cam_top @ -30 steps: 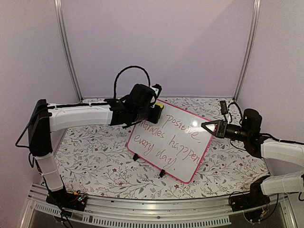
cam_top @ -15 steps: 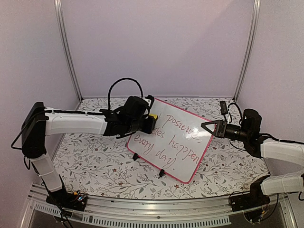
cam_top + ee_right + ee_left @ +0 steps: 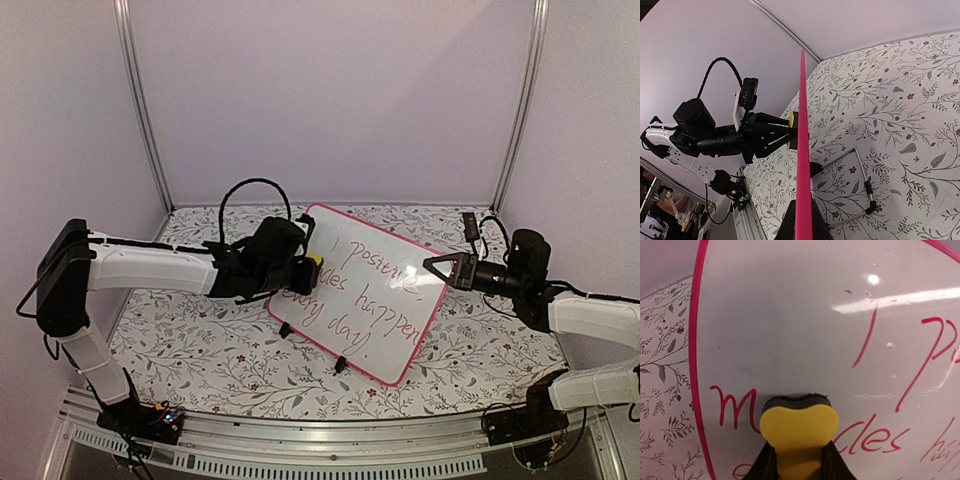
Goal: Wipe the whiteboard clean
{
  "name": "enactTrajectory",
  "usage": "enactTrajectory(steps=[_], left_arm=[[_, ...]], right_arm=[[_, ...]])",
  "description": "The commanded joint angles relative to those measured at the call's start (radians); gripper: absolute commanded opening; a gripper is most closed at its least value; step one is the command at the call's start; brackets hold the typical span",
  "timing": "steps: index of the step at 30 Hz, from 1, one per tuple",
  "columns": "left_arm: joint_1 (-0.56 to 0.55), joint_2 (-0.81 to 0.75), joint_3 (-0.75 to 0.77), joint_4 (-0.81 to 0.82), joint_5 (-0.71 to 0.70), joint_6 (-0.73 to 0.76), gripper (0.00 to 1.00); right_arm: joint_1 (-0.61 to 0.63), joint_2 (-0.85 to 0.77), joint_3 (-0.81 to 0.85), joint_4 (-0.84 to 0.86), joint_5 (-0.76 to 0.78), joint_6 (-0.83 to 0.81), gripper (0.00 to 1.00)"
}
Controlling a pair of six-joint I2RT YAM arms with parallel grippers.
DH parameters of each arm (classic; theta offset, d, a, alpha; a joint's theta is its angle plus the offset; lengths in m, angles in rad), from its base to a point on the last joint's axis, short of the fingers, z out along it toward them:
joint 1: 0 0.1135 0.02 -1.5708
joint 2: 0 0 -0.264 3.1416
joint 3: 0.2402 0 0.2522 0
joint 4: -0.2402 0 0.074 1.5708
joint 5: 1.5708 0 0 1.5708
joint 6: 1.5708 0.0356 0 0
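Observation:
The whiteboard (image 3: 335, 238) stands tilted on the floral table, pink-framed, with red handwriting across its middle and lower part; its top-left area is wiped clean. My left gripper (image 3: 303, 272) is shut on a yellow eraser (image 3: 799, 426) whose black felt presses against the board (image 3: 790, 315) at its left side, over the word starting with "M". My right gripper (image 3: 441, 268) is shut on the board's right edge, which shows as a pink line (image 3: 802, 150) in the right wrist view. The left gripper (image 3: 771, 137) and eraser (image 3: 791, 130) also show there.
Two black clip feet (image 3: 286, 330) (image 3: 341, 364) hold the board's lower edge. A wire stand (image 3: 860, 185) lies behind the board. Aluminium posts (image 3: 140, 100) (image 3: 520, 100) and purple walls close the back; a metal rail (image 3: 300, 440) runs along the front.
My left gripper has moved down the board's left side with the eraser against it, and the top-left writing is gone. The right gripper has held still.

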Motion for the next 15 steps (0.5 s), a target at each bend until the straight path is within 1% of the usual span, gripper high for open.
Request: enactTrajectory(steps=[1,7,15], left_arm=[[-0.014,0.030,0.032,-0.064,0.009,0.020,0.00],[-0.013,0.064,0.126,-0.061,-0.027,0.076,0.00],[0.005,0.101,0.211,-0.022,-0.090,0.118,0.00]], right_arm=[[0.037,0.013,-0.001,0.011,-0.105,-0.046,0.00],[0.038,0.015,-0.002,0.012,-0.105,-0.047,0.00],[0.038,0.016,-0.003,0.012,-0.104,-0.049,0.00]])
